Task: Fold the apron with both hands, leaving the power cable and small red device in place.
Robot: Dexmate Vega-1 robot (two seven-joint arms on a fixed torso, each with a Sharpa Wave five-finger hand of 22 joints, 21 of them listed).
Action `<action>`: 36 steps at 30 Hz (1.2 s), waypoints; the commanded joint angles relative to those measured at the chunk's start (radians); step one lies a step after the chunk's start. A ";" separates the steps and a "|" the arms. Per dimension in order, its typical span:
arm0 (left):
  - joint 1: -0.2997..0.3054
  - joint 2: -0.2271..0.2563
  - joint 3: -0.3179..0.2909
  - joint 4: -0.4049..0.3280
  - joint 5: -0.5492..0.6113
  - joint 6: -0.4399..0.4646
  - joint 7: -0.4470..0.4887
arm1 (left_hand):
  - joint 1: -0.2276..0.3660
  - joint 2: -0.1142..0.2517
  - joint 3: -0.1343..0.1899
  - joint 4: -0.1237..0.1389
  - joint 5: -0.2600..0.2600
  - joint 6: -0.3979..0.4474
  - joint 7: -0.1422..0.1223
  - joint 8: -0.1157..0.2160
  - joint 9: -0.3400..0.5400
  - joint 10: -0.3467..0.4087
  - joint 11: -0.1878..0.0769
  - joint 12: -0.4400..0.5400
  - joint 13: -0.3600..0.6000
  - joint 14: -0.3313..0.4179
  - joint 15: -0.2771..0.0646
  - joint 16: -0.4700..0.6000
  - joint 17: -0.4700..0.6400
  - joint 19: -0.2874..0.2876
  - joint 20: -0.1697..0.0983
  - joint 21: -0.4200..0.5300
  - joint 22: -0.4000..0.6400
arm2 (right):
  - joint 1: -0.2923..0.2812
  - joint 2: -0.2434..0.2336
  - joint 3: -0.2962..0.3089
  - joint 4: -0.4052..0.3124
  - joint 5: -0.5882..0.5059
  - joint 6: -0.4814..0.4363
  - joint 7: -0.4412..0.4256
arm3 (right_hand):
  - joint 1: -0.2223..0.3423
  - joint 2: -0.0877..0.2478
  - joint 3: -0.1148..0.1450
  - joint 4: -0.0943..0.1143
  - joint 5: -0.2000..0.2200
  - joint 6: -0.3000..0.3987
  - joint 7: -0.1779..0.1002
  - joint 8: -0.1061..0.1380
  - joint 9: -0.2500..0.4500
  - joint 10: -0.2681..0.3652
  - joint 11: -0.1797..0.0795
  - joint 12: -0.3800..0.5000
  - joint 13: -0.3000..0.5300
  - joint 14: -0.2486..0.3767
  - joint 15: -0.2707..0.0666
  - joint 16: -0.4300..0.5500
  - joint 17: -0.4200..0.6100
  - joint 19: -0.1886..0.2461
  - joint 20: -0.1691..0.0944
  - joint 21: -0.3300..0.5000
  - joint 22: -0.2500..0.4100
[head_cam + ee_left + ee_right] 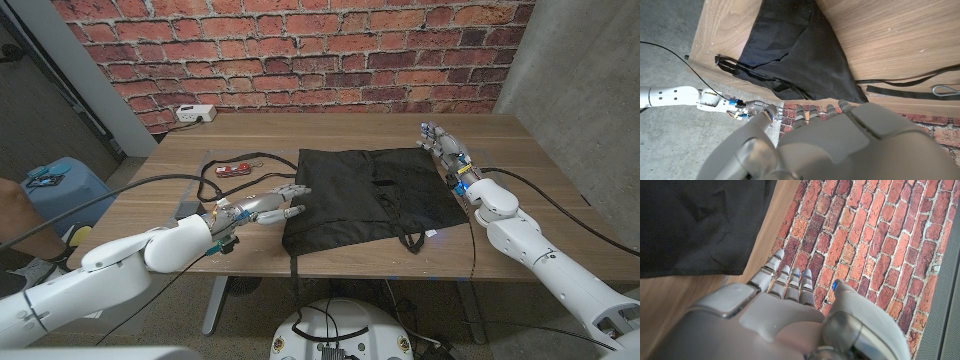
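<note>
Apron [365,198] lay mid-counter [520,145], only a strap overhanging the near edge. Judged limp, light; best pinched at corners. My left hand [265,205] and right hand [445,150] flanked it, fingers apart, empty.

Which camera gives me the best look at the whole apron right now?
The head view: it shows the whole apron spread on the table, with the left hand at one edge and the right hand at the other. The left wrist view shows most of it, turned, with straps lying on the table; the right wrist view shows only a corner.
</note>
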 commanded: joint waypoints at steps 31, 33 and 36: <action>-0.155 0.032 0.167 0.009 0.015 0.031 -0.112 | -0.067 0.003 0.017 0.025 -0.002 0.045 0.008 0.018 0.004 -0.002 0.002 0.003 0.001 -0.083 0.011 0.011 0.003 -0.082 -0.001 0.010 0.006 | 0.048 -0.059 -0.016 0.016 -0.063 -0.028 0.016 | 0.017 -0.013 0.013 -0.032 -0.004 0.002 0.006 0.006 0.002 -0.001 0.004 0.005 0.004 -0.009 -0.018 0.009 -0.006 0.002 -0.040 0.006 0.004; -0.155 0.038 0.168 0.006 0.018 0.033 -0.113 | -0.072 0.003 0.018 0.025 -0.002 0.049 0.008 0.018 0.004 -0.001 0.003 0.004 0.001 -0.083 0.012 0.012 0.003 -0.084 0.000 0.011 0.006 | 0.050 -0.063 -0.017 0.016 -0.066 -0.032 0.018 | 0.017 -0.013 0.013 -0.033 -0.004 0.002 0.005 0.005 0.002 -0.001 0.005 0.005 0.004 -0.010 -0.018 0.009 -0.006 0.002 -0.040 0.006 0.004; -0.154 0.045 0.168 0.003 0.015 0.038 -0.115 | -0.075 0.002 0.019 0.026 -0.003 0.051 0.009 0.018 0.004 0.000 0.004 0.004 0.001 -0.083 0.012 0.012 0.003 -0.085 0.000 0.012 0.006 | 0.053 -0.070 -0.019 0.016 -0.070 -0.038 0.022 | 0.017 -0.013 0.012 -0.035 -0.004 0.002 0.006 0.005 0.002 -0.001 0.005 0.005 0.004 -0.010 -0.017 0.009 -0.006 0.000 -0.040 0.005 0.004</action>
